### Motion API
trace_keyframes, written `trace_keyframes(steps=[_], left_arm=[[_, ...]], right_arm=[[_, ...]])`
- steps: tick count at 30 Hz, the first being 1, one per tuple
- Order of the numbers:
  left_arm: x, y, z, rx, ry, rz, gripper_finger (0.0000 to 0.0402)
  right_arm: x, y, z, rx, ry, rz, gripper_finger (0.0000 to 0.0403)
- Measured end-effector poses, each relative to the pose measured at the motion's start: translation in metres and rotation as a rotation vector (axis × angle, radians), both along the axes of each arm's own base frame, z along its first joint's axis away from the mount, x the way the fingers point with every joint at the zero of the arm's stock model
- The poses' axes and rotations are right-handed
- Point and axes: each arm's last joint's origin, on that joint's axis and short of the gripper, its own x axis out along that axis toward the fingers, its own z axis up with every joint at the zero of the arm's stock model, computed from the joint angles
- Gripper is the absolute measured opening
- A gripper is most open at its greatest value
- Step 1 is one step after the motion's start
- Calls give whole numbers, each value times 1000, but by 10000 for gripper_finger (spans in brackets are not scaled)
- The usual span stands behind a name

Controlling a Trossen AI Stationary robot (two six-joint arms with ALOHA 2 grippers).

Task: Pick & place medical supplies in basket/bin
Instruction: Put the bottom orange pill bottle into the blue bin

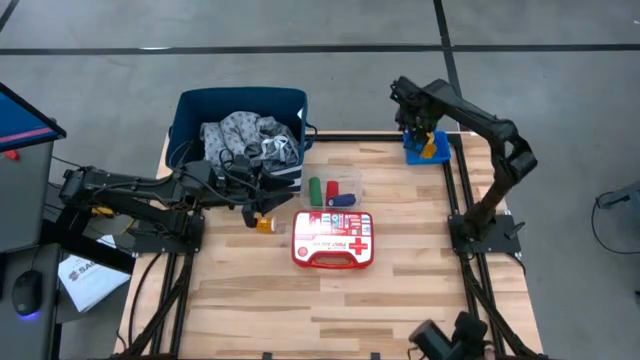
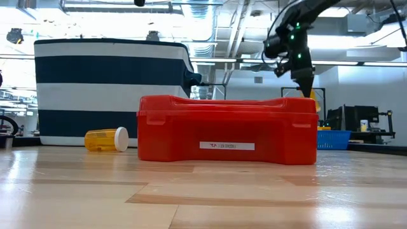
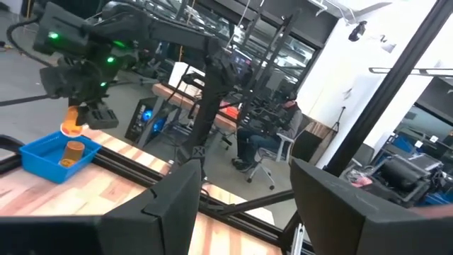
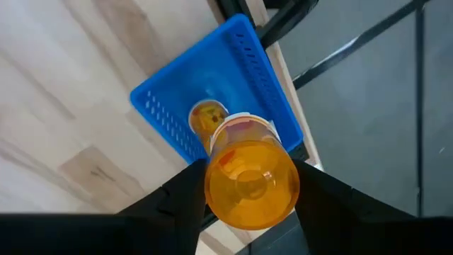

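Note:
My right gripper (image 1: 424, 137) hovers over the small blue bin (image 1: 427, 150) at the table's far right corner, shut on an orange pill bottle (image 4: 251, 183). A second orange bottle (image 4: 207, 117) stands inside the bin. My left gripper (image 1: 258, 207) is open beside the navy basket (image 1: 186, 110) and touches nothing. The grey-white cloth (image 1: 240, 135) lies in the basket. Another orange bottle (image 1: 265, 225) lies on its side on the table just left of the first-aid case. Green, red and blue cylinders (image 1: 332, 190) sit in a clear tray. My right gripper pinches the orange pill bottle by the sides of its body (image 4: 212, 185) between the two fingers, coming from above and pointing down. The bottle runs along the fingers, white cap end (image 4: 248, 120) toward the bin, lifted clear above it (image 3: 71, 127).
The red-and-white first-aid case (image 1: 333, 238) lies at the table's middle, just near of the clear tray. Black frame rails (image 1: 455, 190) run along the table's right edge beside the bin. Bare wood stretches across the near half of the table (image 1: 330, 310).

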Motion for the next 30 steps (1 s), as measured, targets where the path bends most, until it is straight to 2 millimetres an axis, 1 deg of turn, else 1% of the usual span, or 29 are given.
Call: trace_keyframes(steps=[3,5,8,11,14,18,21,23,27,30], left_arm=[[0,0,0,0,0,4,211],[0,0,0,-1,0,11,211],[0,0,0,-2,0,15,211],[0,1,0,-3,0,22,211],[0,1,0,-3,0,25,211],[0,3,0,-5,0,35,211],[0,3,0,-6,0,36,211],[0,3,0,-7,0,36,211],[0,3,0,-10,0,35,211],[0,3,0,-10,0,35,211]], right_arm=[[-3,-13,-11,18,-1,-41,170],[-5,-21,-17,26,-19,-65,170],[-7,-33,-25,21,-58,-113,186],[-8,-41,-32,30,-92,-146,204],[-8,-48,-40,45,-108,-162,200],[-5,-54,-49,68,-143,-171,175],[-5,-57,-54,82,-142,-175,169],[-5,-58,-55,84,-141,-177,178],[-7,-59,-56,78,-143,-200,210],[-10,-60,-56,85,-144,-220,218]])
